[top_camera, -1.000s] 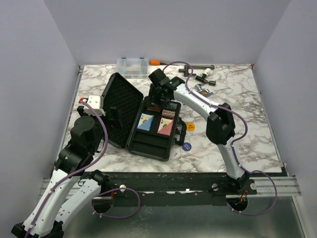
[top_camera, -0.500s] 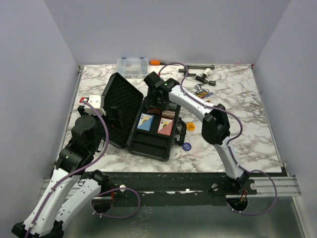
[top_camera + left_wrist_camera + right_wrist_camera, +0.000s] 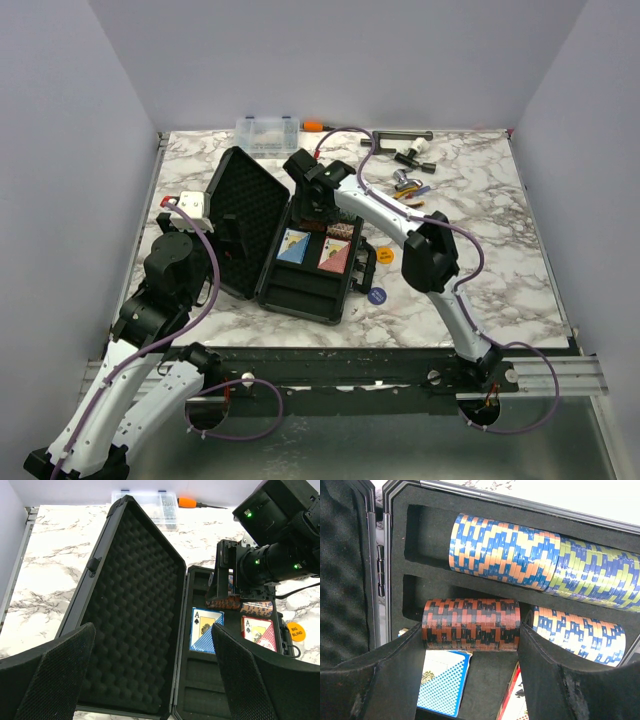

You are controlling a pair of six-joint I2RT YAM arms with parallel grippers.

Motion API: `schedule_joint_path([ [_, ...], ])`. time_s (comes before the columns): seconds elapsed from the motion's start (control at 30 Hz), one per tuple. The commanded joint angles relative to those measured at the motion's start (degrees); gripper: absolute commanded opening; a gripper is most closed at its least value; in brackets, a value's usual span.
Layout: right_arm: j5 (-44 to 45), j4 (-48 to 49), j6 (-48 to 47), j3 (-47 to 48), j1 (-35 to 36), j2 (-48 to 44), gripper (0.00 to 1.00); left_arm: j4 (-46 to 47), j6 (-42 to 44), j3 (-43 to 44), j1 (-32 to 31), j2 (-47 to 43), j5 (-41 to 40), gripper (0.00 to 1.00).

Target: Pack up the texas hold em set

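Note:
The black foam-lined case (image 3: 250, 205) lies open, its lid to the left. In its tray lie a blue deck (image 3: 293, 246) and a red deck (image 3: 335, 254). My right gripper (image 3: 312, 208) hangs over the tray's far slots. In the right wrist view it (image 3: 471, 636) is shut on the ends of a red-and-black chip roll (image 3: 470, 620), which sits in the second slot beside an orange-blue roll (image 3: 577, 635). More rolls (image 3: 505, 550) fill the far slot. My left gripper (image 3: 150, 680) is open and empty over the lid (image 3: 135, 610). An orange disc (image 3: 384, 255) and a blue disc (image 3: 376, 295) lie on the table right of the case.
A clear organiser box (image 3: 267, 133) and an orange-handled screwdriver (image 3: 314, 126) lie at the back edge. Several tools (image 3: 405, 160) lie at the back right. The raised lid stands between my left arm and the tray.
My right gripper has come down a little over the tray with the chip roll in it. The left arm has not moved.

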Motion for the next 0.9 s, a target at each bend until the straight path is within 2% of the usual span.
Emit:
schedule_joint_path([
  [0.0,3.2,-3.6,-0.7,1.9,-0.4,1.6,0.09,-0.8,-0.2,0.1,0.4,0.0,1.2,0.98],
  [0.13,1.6,-2.1,-1.1,0.8,-0.3,0.7,0.23,-0.8,-0.2,0.1,0.4,-0.1,1.1,0.98],
  [0.17,1.4,-1.3,-1.1,-0.1,-0.4,0.1,0.32,-0.8,-0.2,0.1,0.4,-0.1,1.1,0.98],
  [0.27,1.5,0.6,-1.1,-2.5,-0.4,-1.8,0.50,-0.7,-0.2,0.1,0.4,-0.1,1.1,0.98],
  [0.33,1.7,1.2,-1.2,-3.3,-0.4,-2.6,0.69,-0.7,-0.2,0.1,0.4,-0.1,1.1,0.98],
  [0.37,1.7,1.4,-1.3,-3.5,-0.3,-2.8,0.72,-0.8,-0.2,0.1,0.4,0.0,1.1,0.98],
  [0.47,2.0,1.4,-1.3,-3.2,-0.4,-3.2,0.74,-0.8,-0.2,0.1,0.5,-0.1,1.1,0.98],
  [0.5,2.1,1.3,-1.3,-3.1,-0.3,-3.3,0.97,-0.8,-0.2,0.2,0.5,-0.1,1.1,0.98],
  [0.53,2.3,1.2,-1.3,-3.1,-0.3,-3.5,1.00,-0.8,-0.2,0.1,0.5,0.0,1.1,0.98],
  [0.83,1.2,2.5,-2.7,-2.8,-0.3,-5.4,1.00,-0.8,-0.2,0.1,0.5,0.1,1.1,0.98],
  [0.87,0.6,3.1,-3.2,-3.0,-0.3,-7.9,0.98,-0.8,-0.2,0.1,0.5,0.1,1.1,0.98],
])
